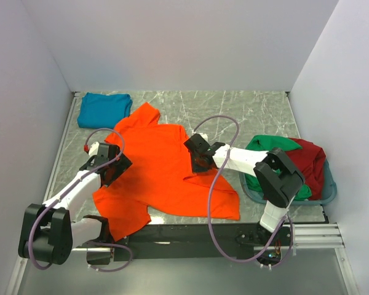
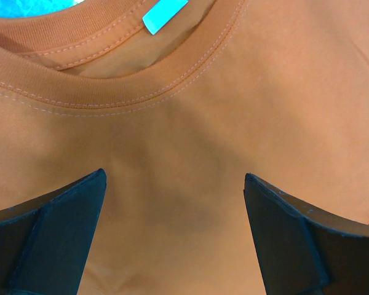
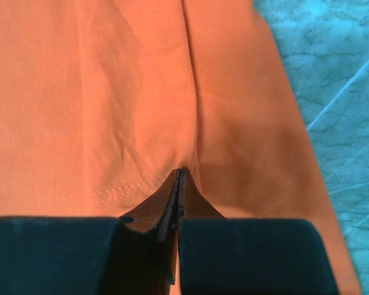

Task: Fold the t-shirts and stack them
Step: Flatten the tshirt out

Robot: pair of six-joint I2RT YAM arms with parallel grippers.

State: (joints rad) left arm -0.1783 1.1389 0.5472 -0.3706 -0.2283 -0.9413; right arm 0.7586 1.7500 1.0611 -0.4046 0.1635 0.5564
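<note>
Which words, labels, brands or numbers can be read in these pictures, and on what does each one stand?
None can be read.
The light blue neck tag in the collar of the orange t-shirt shows no print.
The teal t-shirt and the basket show no lettering.

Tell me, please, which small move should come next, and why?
Probably draw the held sleeve toward the back with the right claw, to unfold it: the left claw hangs open over the cloth near the collar of the orange shirt, while the right claw is shut on that shirt.
</note>
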